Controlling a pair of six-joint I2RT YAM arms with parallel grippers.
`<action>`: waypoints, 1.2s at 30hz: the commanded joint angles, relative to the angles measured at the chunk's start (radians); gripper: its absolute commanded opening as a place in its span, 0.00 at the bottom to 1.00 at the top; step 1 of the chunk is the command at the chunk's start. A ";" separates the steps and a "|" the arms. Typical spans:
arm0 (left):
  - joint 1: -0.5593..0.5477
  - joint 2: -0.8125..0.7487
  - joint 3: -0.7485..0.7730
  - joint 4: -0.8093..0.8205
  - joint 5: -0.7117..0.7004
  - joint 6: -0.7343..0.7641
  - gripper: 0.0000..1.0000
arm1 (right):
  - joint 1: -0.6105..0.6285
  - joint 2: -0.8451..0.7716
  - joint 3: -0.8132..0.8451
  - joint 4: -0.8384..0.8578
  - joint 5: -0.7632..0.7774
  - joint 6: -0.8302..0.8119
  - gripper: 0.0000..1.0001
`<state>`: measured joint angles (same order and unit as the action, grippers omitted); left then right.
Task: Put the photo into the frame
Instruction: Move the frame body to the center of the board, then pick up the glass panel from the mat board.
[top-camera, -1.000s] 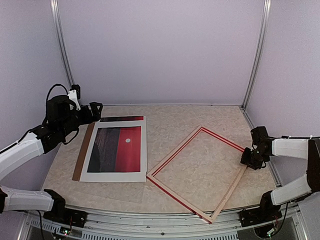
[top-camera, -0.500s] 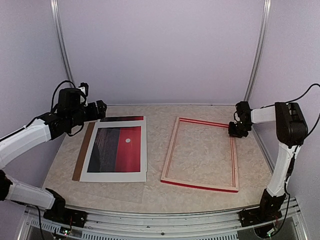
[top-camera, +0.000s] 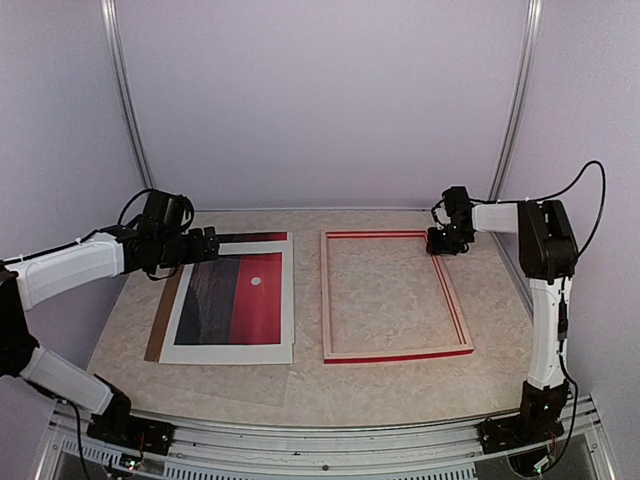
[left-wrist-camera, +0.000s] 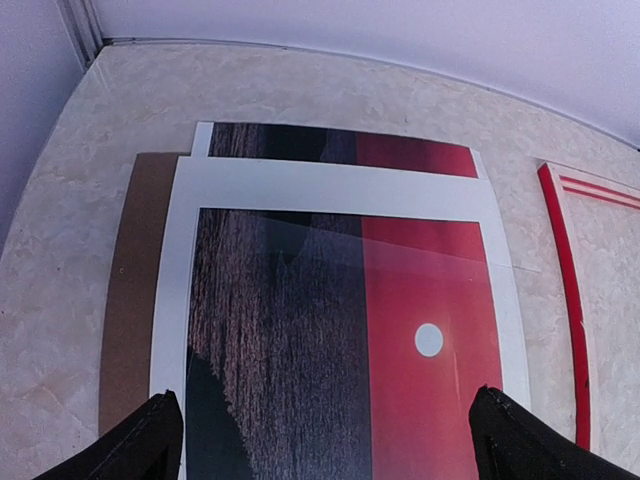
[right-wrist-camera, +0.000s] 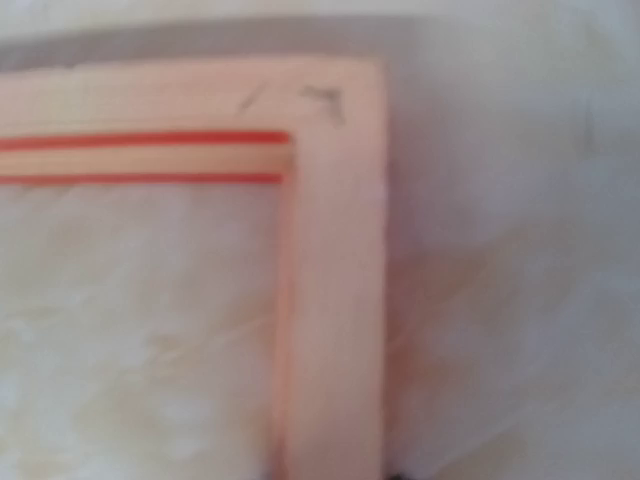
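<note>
Top external view: photo not in the frame yet, nothing seated.
Photo lies on the left of the surface under a white mat, with a brown backing board showing along the left edge. Frame lies flat and empty just beside the stack, not touching it. Left hand hovers at the stack's far edge, fingers wide apart, holding nothing. Right hand is at the frame's far right corner; can't tell whether it's clamped, wrist view too blurred. My read: pick, carry and insertion all left.

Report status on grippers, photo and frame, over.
Left gripper open, at far edge of photo. Right gripper at far right corner of frame, grip unclear. Photo outside frame, white mat lying on top of it.
</note>
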<state>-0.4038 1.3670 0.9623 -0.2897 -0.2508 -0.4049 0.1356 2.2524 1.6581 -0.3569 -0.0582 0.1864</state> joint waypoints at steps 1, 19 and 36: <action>0.037 0.006 -0.015 -0.036 0.002 -0.080 0.99 | 0.019 -0.065 -0.018 -0.075 0.132 -0.013 0.50; 0.110 0.040 -0.210 -0.049 0.110 -0.196 0.97 | 0.683 -0.369 -0.300 0.083 -0.090 0.281 0.87; 0.136 -0.176 -0.440 -0.037 0.108 -0.356 0.99 | 0.918 -0.161 -0.224 0.084 -0.250 0.460 0.82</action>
<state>-0.2798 1.2385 0.5507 -0.3340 -0.1219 -0.7124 1.0389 2.0686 1.4094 -0.2684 -0.2859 0.5900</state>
